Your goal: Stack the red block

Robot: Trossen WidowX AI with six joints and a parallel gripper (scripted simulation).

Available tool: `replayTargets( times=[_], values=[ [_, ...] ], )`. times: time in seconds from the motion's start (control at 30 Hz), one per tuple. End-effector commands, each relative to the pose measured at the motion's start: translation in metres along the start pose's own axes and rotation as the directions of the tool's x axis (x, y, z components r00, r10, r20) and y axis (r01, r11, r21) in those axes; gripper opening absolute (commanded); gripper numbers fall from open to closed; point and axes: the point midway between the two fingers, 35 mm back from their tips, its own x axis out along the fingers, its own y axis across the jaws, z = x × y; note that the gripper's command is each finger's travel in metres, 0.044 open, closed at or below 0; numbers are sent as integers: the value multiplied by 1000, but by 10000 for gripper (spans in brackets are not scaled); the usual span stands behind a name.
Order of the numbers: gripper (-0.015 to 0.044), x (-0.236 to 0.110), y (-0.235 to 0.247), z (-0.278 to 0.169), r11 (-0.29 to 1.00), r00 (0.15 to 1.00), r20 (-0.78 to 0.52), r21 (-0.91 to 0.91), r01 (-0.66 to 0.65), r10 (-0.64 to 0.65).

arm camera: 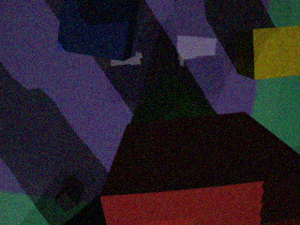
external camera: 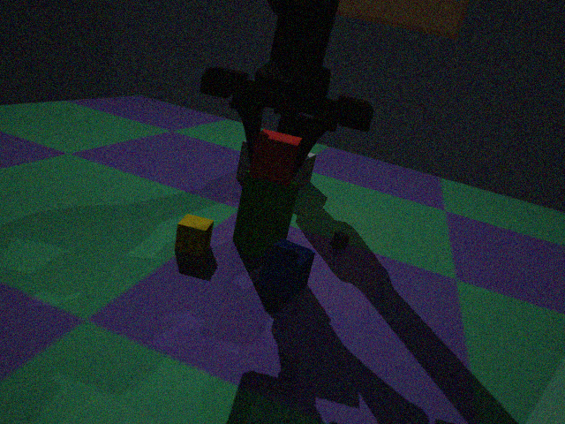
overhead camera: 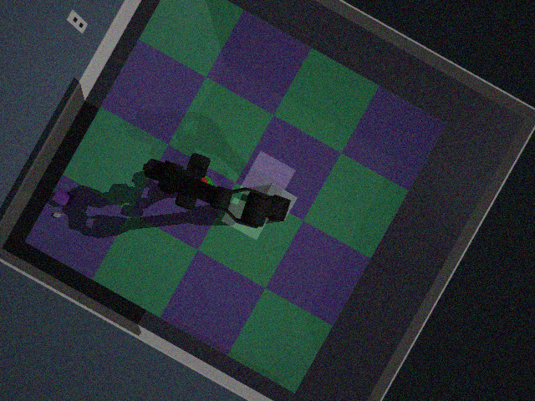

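One boxy red block (external camera: 274, 157) fills the end effector (external camera: 277, 153).

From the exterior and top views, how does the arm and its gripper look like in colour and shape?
The arm is black and blocky, built of boxy links. The gripper is black too, with a crossbar ending in two rounded knobs and two dark fingers narrowing downward. A thin dark cable loops near the base. No markings can be made out.

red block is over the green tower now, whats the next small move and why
Probably ease straight down a little, then open. The gripper is shut on the red block, which sits right at the green tower top in the exterior view, though contact is too dark to confirm. Avoid sideways motion: it could topple the tower.
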Motion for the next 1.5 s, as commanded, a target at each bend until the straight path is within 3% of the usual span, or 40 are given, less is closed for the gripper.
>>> replayTargets(
  times=[0.0,0.9,1.47],
  values=[
    [0,2,1,-1,1000,1000,-2,3,-3,3],
    [0,-4,1,0,1000,1000,-2,3,-3,3],
    [440,1,0,-2,1000,1000,-7,0,0,0]
  ],
)
